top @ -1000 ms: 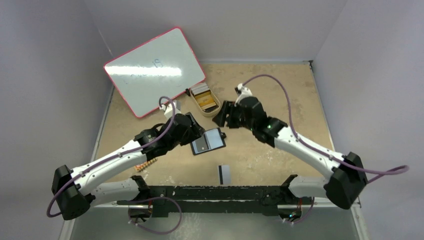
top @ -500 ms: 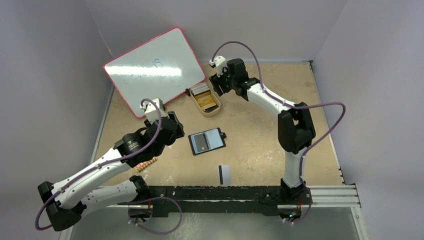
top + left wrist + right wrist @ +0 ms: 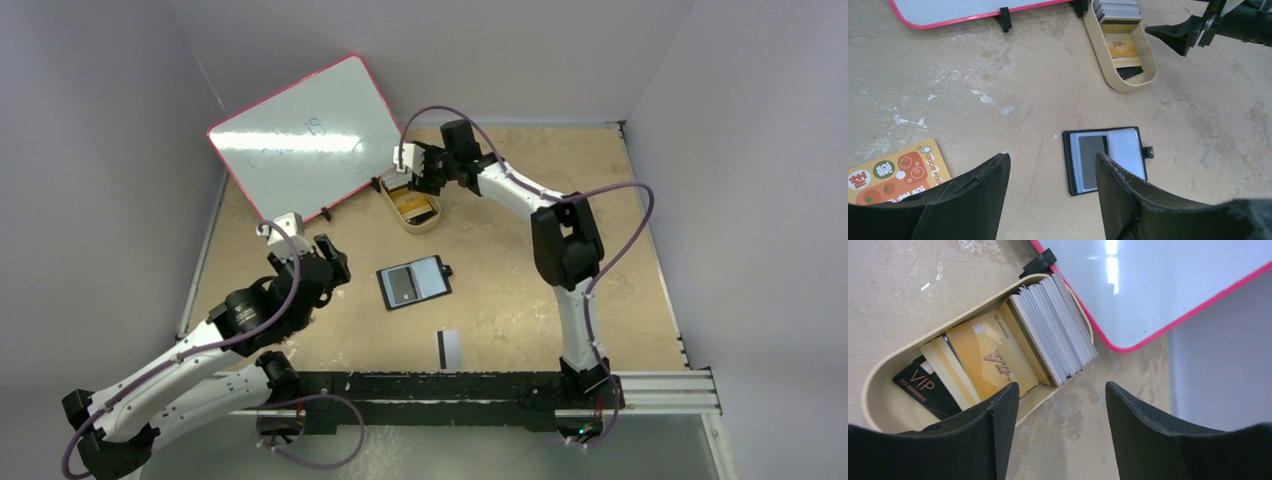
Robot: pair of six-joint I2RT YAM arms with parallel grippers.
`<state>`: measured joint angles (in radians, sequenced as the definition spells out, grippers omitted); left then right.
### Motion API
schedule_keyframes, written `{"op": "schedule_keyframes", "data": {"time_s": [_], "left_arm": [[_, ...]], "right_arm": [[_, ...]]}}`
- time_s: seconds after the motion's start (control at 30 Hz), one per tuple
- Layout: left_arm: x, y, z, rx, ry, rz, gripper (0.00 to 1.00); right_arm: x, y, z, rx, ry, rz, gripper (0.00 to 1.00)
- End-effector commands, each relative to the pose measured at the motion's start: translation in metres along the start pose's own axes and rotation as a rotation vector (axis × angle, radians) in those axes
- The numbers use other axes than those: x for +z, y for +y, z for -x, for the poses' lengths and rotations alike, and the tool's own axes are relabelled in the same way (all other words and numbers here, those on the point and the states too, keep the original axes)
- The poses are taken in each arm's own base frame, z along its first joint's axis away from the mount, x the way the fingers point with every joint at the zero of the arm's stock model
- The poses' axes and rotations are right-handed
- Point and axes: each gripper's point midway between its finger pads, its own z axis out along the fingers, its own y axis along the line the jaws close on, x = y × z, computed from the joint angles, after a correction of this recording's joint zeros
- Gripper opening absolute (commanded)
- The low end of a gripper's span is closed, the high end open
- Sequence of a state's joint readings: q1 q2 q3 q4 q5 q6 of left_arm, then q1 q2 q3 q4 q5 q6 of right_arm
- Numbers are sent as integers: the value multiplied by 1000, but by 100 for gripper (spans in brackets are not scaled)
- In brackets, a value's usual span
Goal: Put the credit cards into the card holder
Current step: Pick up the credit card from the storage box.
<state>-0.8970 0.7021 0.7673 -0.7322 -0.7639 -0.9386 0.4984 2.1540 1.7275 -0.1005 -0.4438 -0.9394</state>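
The black card holder (image 3: pixel 414 284) lies open on the table, a grey card (image 3: pixel 1091 161) in its left pocket. Several credit cards stand in a tan oval tray (image 3: pixel 428 222): a grey-white stack (image 3: pixel 1058 325), a gold card (image 3: pixel 985 357) and a black one (image 3: pixel 923 387). One card with a black stripe (image 3: pixel 449 347) lies flat near the front edge. My left gripper (image 3: pixel 1052 157) hangs open and empty, left of the card holder (image 3: pixel 1125 147). At the tray's far end, above the stack, my right gripper (image 3: pixel 1062 386) is open and empty too.
A pink-framed whiteboard (image 3: pixel 310 140) stands propped at the back left, just behind the tray (image 3: pixel 1148 75). A small orange board (image 3: pixel 893 172) lies near the left arm. Grey walls close in both sides.
My right arm swung from beside the card holder to the back, over the tray. The left arm drew back toward the near left, away from the holder, and its jaws widened.
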Motion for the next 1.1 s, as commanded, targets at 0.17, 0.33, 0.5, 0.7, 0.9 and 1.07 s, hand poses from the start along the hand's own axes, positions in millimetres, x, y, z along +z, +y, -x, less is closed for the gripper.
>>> {"op": "schedule_keyframes", "data": {"time_s": [0.17, 0.33, 0.5, 0.7, 0.9, 1.07], "left_arm": [[4, -1, 15, -9, -61, 32, 62], [0, -2, 19, -21, -64, 26, 62], [-4, 3, 25, -48, -87, 32, 62], [-5, 5, 25, -52, -86, 36, 62], [-6, 6, 26, -55, -91, 35, 62], [-6, 5, 25, -54, -87, 26, 63]], "right_arm": [[16, -19, 6, -269, -36, -32, 62], [19, -23, 5, -330, -44, -59, 61], [34, -16, 7, -373, -57, -36, 60], [53, -8, 9, -419, -45, -24, 60], [62, -13, 8, -447, -17, -73, 57], [52, -26, 17, -437, -23, -139, 49]]}}
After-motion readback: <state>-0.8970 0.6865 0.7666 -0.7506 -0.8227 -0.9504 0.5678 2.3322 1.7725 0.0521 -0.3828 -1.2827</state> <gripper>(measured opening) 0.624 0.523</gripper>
